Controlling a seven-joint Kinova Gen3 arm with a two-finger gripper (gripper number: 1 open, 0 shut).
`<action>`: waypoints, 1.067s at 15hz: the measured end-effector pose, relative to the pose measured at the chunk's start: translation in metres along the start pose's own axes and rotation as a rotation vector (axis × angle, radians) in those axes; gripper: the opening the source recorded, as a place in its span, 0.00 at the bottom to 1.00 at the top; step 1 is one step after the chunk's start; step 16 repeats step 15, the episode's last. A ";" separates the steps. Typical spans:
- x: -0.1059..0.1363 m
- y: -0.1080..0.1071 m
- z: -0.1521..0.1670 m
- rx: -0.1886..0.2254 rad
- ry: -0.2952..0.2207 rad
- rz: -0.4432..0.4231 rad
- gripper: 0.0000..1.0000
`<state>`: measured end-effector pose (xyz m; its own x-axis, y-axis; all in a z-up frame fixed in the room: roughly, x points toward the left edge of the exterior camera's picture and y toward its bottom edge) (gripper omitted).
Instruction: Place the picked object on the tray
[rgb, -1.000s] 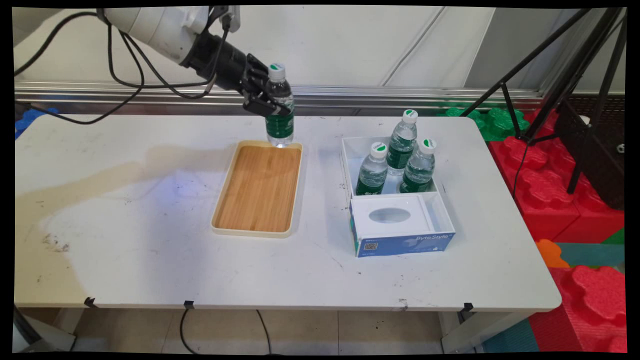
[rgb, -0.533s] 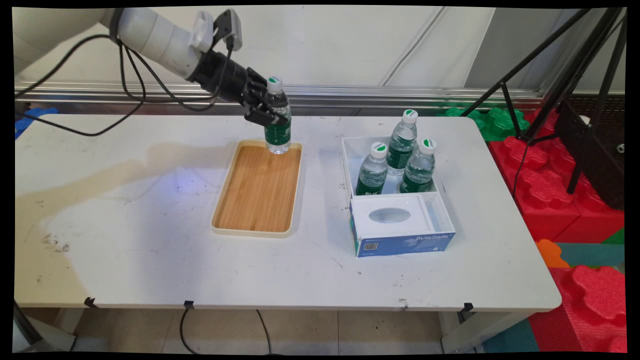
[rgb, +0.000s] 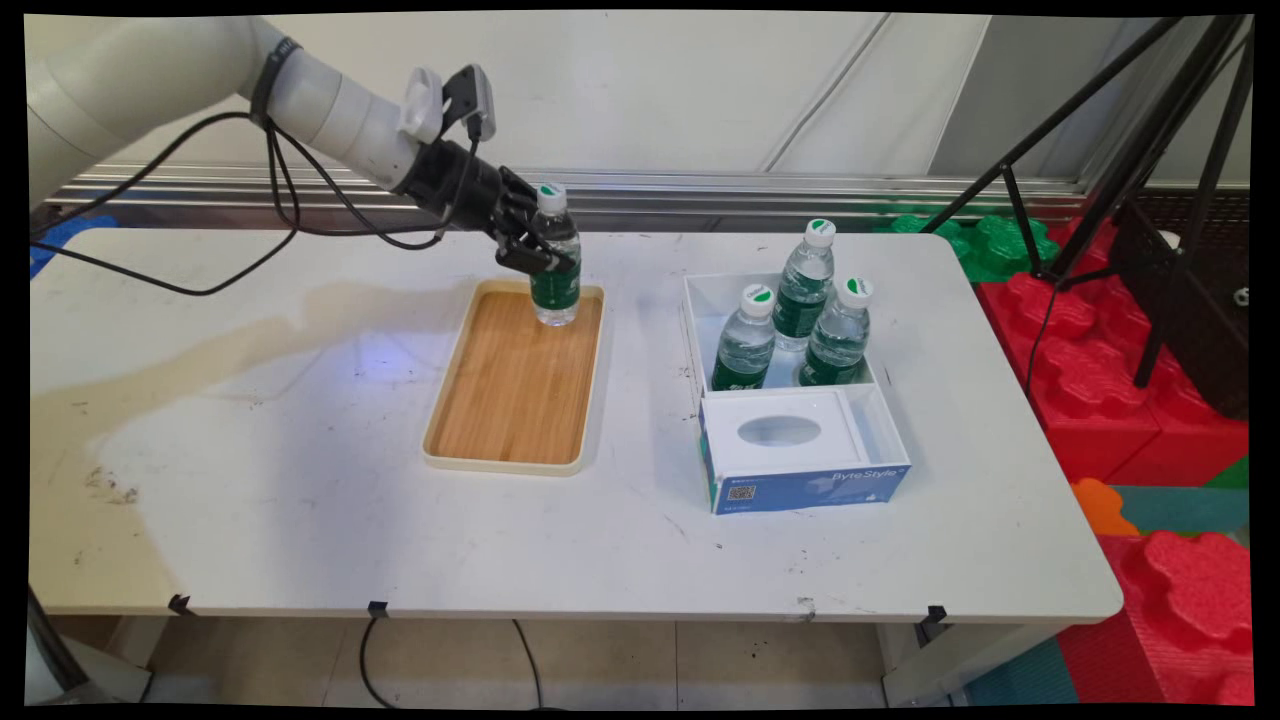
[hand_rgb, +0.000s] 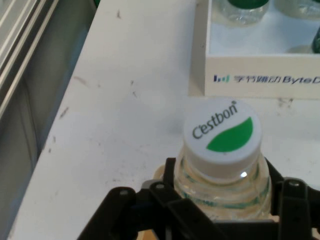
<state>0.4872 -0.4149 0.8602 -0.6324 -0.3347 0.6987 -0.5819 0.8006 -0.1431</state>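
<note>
the claw (rgb: 535, 245) reaches in from the upper left, clenched around the upper body of a water bottle (rgb: 555, 270). the bottle is upright, long axis vertical, white cap on top, its base over the far end of the wooden tray (rgb: 515, 390); whether the base touches the tray floor is hard to tell. the hand view looks down on the cap (hand_rgb: 222, 135), which reads "cestbon" above a green leaf; the claw's black linkage covers the bottle's lower body there, and the fingertips are in frame, on either side of the bottle. the tray lies lengthwise on the white counter (rgb: 250, 500), its long axis running away from the camera. to the right, well apart from the tray, sits a white box (rgb: 795, 395) holding three more green-labelled bottles (rgb: 800, 320) in its far compartment, all upright. in its near compartment lies a white insert with an oval opening. its blue front panel reads "bytestyle"; the small print beside it is too fine to read.
</note>
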 end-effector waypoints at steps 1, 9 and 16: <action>-0.003 -0.001 0.002 0.000 -0.001 -0.003 0.00; -0.021 -0.008 0.022 0.000 0.000 -0.025 0.00; -0.026 -0.011 0.027 -0.003 0.006 -0.034 1.00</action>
